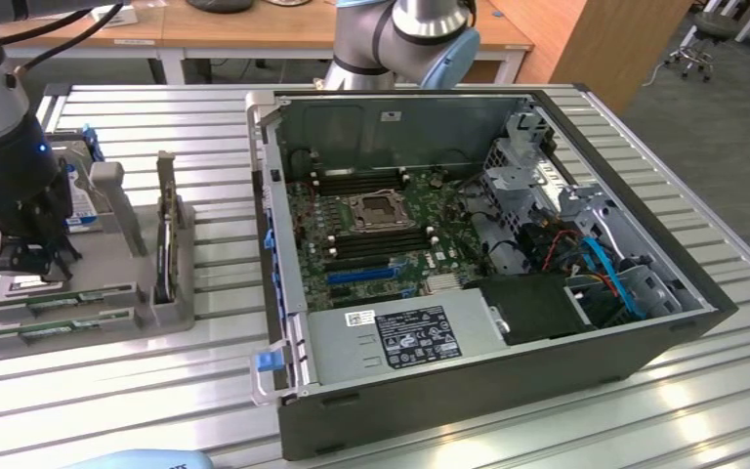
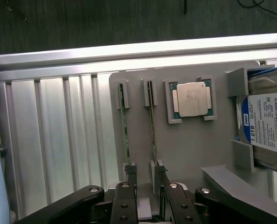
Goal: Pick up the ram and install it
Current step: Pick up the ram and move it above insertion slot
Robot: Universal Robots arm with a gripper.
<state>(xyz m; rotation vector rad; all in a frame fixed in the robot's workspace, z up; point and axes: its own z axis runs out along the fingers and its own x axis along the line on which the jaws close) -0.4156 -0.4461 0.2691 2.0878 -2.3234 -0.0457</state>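
Wrist view gives us the claw [image 2: 145,173] spread wide and holding nothing, with one end of the ram [image 2: 152,126] showing between its fingertips [image 2: 131,171]. The ram stands on edge in a slot of the grey holder [image 2: 190,149]. A second stick [image 2: 125,126] fills the neighbouring slot, with the CPU [image 2: 192,99] and hard drive [image 2: 269,123] beyond. In the exterior view we find the holder at nine o'clock from the open computer case [image 1: 479,401] on the table [image 1: 153,410].

At the exterior view's left we are seeing a grey plastic tray [image 1: 167,311] holding a square silver CPU chip [image 2: 192,99] and a blue-labelled hard drive [image 2: 269,123], beside an open black computer case [image 1: 506,391].
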